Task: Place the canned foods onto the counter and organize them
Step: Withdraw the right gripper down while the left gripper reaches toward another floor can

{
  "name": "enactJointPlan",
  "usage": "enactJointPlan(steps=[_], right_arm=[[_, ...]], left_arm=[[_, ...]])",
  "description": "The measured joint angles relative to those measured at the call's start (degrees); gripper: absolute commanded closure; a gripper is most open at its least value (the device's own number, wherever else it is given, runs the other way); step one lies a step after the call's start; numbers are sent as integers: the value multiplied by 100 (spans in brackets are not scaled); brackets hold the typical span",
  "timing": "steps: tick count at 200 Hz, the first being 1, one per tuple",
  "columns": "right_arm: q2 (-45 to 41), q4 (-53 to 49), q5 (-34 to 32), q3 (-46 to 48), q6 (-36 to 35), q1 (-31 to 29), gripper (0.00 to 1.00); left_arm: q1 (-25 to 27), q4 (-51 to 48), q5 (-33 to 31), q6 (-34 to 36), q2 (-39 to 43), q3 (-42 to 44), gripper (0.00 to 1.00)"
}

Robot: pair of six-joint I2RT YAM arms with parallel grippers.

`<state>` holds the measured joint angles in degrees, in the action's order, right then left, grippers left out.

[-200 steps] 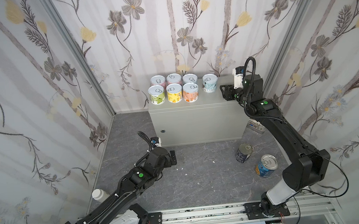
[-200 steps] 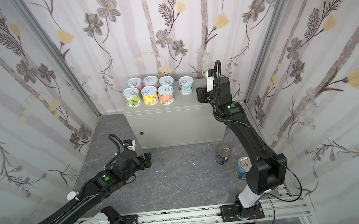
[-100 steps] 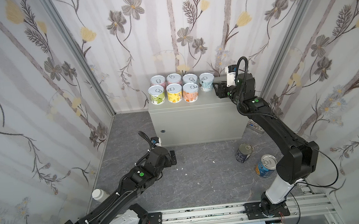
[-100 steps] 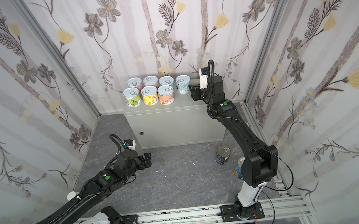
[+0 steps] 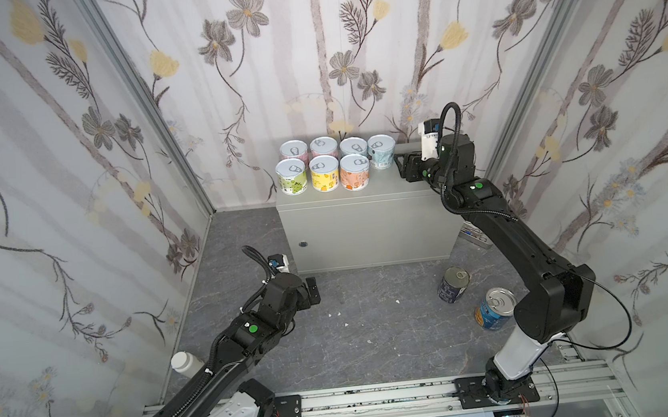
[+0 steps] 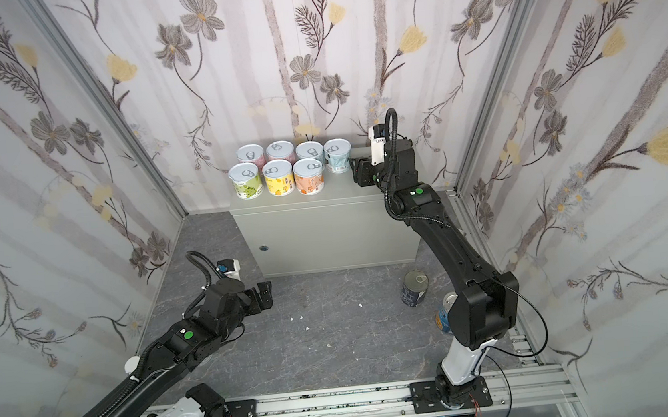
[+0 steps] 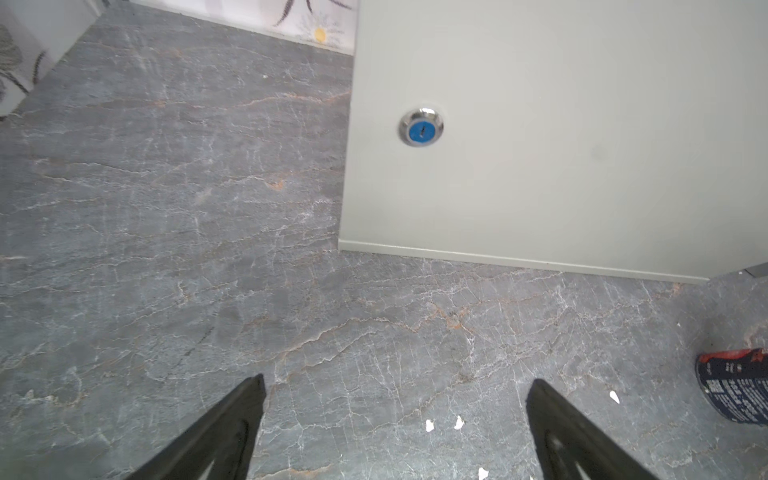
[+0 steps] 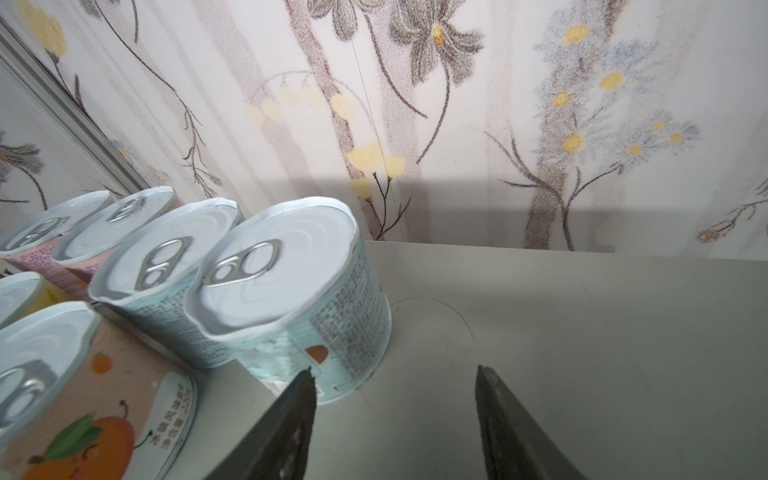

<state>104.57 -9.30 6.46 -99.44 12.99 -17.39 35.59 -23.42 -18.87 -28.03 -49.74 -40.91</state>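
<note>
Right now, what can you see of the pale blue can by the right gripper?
The pale blue can is short, with a silver pull-tab lid and a finely printed label. It stands upright on the counter at the right end of the back row, beside a matching can. The right gripper is open next to it.

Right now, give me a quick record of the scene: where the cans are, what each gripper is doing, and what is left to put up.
counter: pale grey-green box, flat top
on it: seven short cans, four in the back row, three in front
end of back row: light blue can, upright, beside the right gripper
right gripper: open, nothing between the jaws, over the counter top
left gripper: open, empty, above the floor
left to place: dark navy can and bright blue can, standing on the floor
</note>
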Motion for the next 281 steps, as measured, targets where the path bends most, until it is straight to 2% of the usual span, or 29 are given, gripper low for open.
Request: enactJointPlan(steps=[35, 69, 102, 130, 139, 149, 159, 213, 281], right_arm=[[-605, -37, -105, 157, -22, 11, 27], [-1519, 2, -122, 896, -24, -44, 24], [-2579, 352, -186, 2057, 28, -321, 21], [-3482, 627, -186, 3480, 225, -710, 15], [-3753, 787, -188, 3950, 358, -809, 11], [-3987, 896, -212, 4382, 448, -946, 1], [-4168, 997, -208, 4736, 501, -1156, 0], [-4566, 1423, -192, 6078, 605, -2306, 0], [-4566, 1416, -411, 6649, 645, -2809, 0]], left_arm=[[-623, -483, -96, -22, -109, -424, 0], [-1274, -990, -168, -146, 122, -570, 0], [-1797, -1567, -487, -573, 31, -863, 0], [-2138, -2133, -647, -984, -409, -1097, 0], [-2234, -2282, -682, -1106, -511, -1115, 0], [-2332, -2439, -686, -1222, -599, -1117, 0], [-2415, -2562, -688, -1349, -645, -1104, 0], [-2653, -2865, -942, -2275, -831, -688, 0], [-2973, -2909, -1244, -2935, -1322, -269, 0]])
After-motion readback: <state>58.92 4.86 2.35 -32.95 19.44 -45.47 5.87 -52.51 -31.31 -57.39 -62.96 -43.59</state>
